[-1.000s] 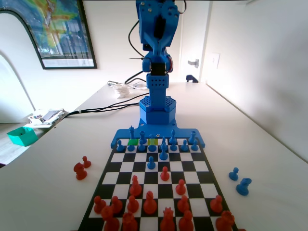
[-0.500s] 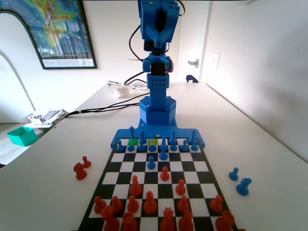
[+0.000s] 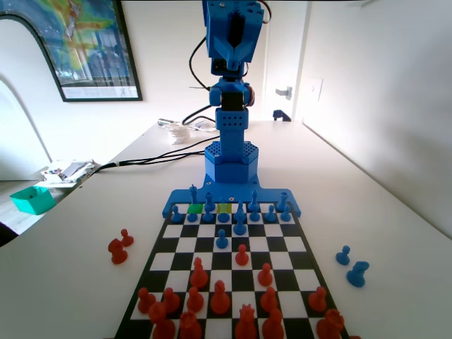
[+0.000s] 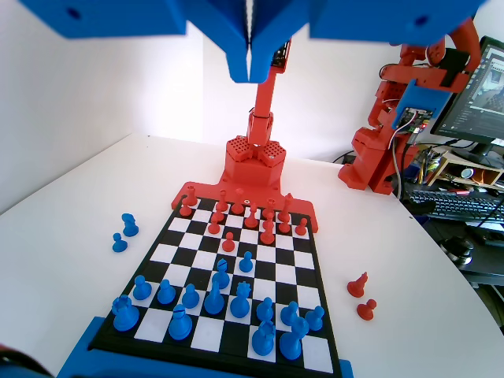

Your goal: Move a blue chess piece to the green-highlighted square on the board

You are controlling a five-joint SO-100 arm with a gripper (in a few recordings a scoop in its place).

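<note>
The board [image 3: 282,244] lies in front of the blue arm, with red pieces near the camera and blue pieces [image 3: 240,224] at the far rows. The green-highlighted square [image 3: 197,208] is in the farthest row, second from the left in the fixed view, with blue pieces crowding round it. My gripper [image 3: 227,65] is raised high above the arm's base, far from every piece. In the wrist view the jaws hang pressed together at the top, so the gripper [image 4: 250,72] is shut with nothing in it. Below them stand the blue pieces [image 4: 214,299] on the board [image 4: 235,268].
A lime-tinted square [image 3: 224,207] sits two squares right of the green one. Two blue pieces [image 3: 351,266] stand off the board on the right and two red ones [image 3: 119,247] on the left. A teal box [image 3: 32,199] and cables [image 3: 152,157] lie at the far left.
Since a second ago the raised arm head has shifted slightly up. It has held still for the last half second. No piece has moved.
</note>
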